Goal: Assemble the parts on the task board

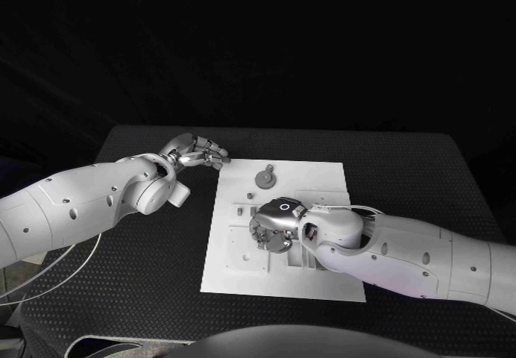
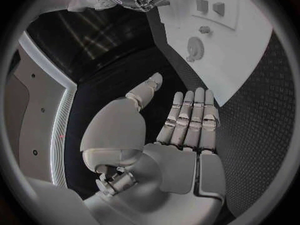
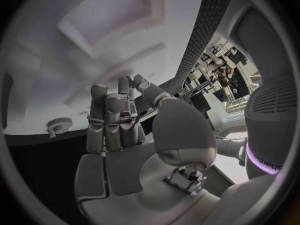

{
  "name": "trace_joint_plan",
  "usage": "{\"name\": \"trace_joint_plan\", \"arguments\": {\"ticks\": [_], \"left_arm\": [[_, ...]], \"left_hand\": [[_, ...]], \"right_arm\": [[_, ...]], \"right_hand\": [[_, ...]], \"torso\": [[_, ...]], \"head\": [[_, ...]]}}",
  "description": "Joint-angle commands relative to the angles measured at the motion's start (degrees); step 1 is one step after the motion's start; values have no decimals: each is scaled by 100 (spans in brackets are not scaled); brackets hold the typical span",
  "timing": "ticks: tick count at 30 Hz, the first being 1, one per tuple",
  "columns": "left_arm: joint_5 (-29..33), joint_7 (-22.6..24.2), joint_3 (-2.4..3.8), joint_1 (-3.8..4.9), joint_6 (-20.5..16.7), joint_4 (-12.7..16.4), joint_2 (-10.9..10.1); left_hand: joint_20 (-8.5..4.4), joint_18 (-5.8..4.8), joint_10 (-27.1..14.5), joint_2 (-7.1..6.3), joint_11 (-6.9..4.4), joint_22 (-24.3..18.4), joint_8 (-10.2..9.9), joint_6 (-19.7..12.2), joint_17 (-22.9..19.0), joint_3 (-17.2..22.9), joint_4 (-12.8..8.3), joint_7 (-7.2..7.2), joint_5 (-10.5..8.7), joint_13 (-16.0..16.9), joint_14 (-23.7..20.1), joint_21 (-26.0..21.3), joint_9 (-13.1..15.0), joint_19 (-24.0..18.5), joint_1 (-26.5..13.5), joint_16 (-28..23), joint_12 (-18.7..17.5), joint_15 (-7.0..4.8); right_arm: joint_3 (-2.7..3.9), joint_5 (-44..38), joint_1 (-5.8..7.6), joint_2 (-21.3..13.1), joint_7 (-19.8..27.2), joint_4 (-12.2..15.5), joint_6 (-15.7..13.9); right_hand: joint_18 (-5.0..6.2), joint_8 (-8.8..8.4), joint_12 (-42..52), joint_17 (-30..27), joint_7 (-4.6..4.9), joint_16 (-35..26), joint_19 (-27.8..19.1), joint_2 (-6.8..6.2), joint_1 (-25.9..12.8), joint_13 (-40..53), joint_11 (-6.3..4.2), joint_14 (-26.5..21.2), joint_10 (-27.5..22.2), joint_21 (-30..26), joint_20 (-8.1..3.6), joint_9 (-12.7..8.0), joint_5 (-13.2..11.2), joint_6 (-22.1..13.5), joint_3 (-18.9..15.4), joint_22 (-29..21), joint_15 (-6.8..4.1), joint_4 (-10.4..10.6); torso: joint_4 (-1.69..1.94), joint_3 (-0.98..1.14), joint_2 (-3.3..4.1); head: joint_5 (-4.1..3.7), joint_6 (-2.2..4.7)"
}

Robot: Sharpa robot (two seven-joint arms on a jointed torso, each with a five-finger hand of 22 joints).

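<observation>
The white task board point(image 1: 323, 175) lies in the middle of the black table. A grey round gear-like part point(image 1: 265, 178) stands near its far edge, seen also as the gear point(image 2: 195, 47) and the gear point(image 3: 59, 124) in the wrist views. My right hand point(image 1: 274, 224) is over the board's middle, fingers point(image 3: 112, 120) curled down toward its surface; what lies under them is hidden. My left hand point(image 1: 197, 153) hovers over the table just off the board's far left corner. Its fingers point(image 2: 190, 117) are stretched out straight and hold nothing.
The board point(image 2: 240, 60) has shallow recesses and slots along its left side point(image 1: 238, 216) and near edge. Bare black table point(image 1: 140, 268) lies all round the board. My right forearm point(image 1: 408, 250) crosses the board's right edge.
</observation>
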Motion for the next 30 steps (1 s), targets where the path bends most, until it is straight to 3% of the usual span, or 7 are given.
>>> {"name": "trace_joint_plan", "arguments": {"ticks": [1,14,19,24,30], "left_arm": [[27,34,4,7,5,19,5],[27,28,4,8,5,17,2],[27,33,4,8,13,12,1],[-32,11,4,7,-59,3,2],[-24,34,3,6,-63,-1,-9]], "left_hand": [[17,61,-16,-45,5,-8,30,-47,9,-9,19,56,25,-7,-28,24,-7,-21,-14,-25,27,15],[18,61,-15,-47,6,-14,31,-47,13,-10,21,56,25,-12,-29,24,-8,-22,-14,-29,28,16],[18,61,-16,-50,6,-15,31,-48,15,-11,21,56,25,-13,-30,24,-8,-24,-14,-30,28,16],[22,59,-20,-74,8,-24,31,-53,19,-22,23,58,25,-21,-37,23,-9,-30,-23,-40,26,20],[22,60,-19,-79,8,-27,31,-53,21,-23,23,58,25,-22,-40,22,-9,-32,-22,-43,27,20]], "right_arm": [[-33,-74,-34,25,-2,-24,292],[-47,33,-34,25,20,-89,248],[-47,133,-34,-10,43,-26,46],[-47,134,-33,-98,-9,92,-174],[-46,225,-30,-261,44,171,-223]], "right_hand": [[195,20,-28,-8,-2,29,-12,60,-11,-8,-9,-6,27,19,-49,7,15,26,5,122,-17,10],[195,-39,-96,-35,9,6,-67,12,-51,-10,30,-75,-68,17,-23,16,15,-59,-3,121,21,12],[195,-317,-327,-66,207,20,-97,-319,-183,-93,205,-93,-465,27,9,-76,14,-518,-72,116,189,28],[195,-472,-375,-99,334,31,-140,-615,-244,-215,382,-153,-970,6,40,-132,11,-786,-73,104,361,41],[195,-583,-350,-132,429,24,-164,-716,-362,-272,446,-213,-1150,-25,70,-183,13,-985,-32,88,425,87]], "torso": [[1,-3,1],[-6,4,-2],[-7,9,-1],[-6,14,-2],[-11,12,-4]], "head": [[-9,2],[-11,7],[-10,11],[-11,16],[-11,33]]}}
